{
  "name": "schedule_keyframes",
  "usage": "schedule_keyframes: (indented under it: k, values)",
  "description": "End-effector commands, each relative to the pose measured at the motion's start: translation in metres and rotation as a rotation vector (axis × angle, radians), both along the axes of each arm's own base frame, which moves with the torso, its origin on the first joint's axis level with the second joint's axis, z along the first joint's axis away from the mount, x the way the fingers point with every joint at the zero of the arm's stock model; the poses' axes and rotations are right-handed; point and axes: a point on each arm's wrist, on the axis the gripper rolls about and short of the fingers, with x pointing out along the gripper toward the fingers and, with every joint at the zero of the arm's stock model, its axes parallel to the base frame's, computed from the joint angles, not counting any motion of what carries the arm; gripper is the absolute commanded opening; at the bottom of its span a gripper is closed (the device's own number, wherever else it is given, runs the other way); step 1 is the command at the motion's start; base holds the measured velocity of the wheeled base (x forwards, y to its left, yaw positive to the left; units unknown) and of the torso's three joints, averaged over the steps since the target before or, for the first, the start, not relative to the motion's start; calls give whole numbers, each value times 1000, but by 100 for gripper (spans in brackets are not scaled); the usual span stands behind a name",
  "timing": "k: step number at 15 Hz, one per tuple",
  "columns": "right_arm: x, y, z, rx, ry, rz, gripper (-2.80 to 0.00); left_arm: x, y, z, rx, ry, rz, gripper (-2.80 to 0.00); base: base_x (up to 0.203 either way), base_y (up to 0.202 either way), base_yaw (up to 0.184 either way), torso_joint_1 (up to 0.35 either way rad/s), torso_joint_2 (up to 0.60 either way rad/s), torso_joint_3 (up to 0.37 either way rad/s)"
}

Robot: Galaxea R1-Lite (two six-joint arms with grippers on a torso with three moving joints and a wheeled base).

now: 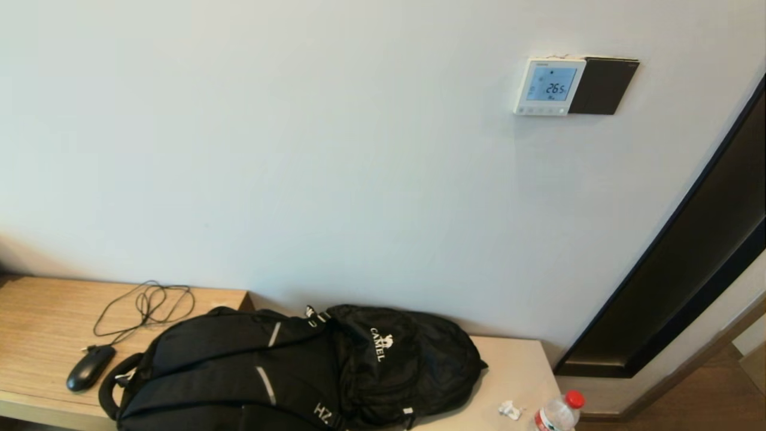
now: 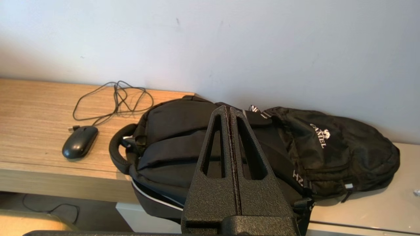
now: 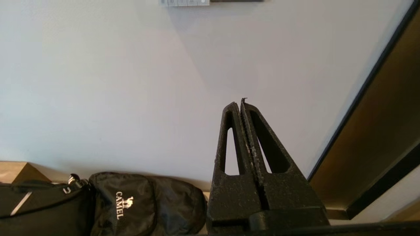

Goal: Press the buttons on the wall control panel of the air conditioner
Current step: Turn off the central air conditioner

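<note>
I count one small white wall control panel, one black square plate, one black backpack, one black mouse, one plastic bottle.

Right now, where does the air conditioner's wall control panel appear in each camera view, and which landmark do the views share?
Head view: the air conditioner's wall control panel is on the wall at upper right, touching a black plate.
Left wrist view: not in it.
Right wrist view: only its bottom edge with the buttons shows at the top edge, far above the shut right hand.
Shared landmark: the black backpack.
</note>
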Motion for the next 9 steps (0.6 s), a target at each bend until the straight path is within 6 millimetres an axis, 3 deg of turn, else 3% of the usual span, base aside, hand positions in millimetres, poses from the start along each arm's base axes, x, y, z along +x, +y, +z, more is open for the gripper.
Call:
schedule_keyframes:
  k: [1, 5, 9]
  values:
    - [45, 0, 8, -1, 56, 1, -280, 0, 0, 0, -2, -1, 0, -280, 0, 0, 0, 0, 0, 0]
    - [97, 5, 24, 0, 66, 5, -280, 0, 0, 0, -1, -1, 0, -280, 0, 0, 0, 0, 0, 0]
    - [155, 13, 17, -2, 121, -24, -280, 0, 0, 0, -1, -2, 0, -280, 0, 0, 0, 0, 0, 0]
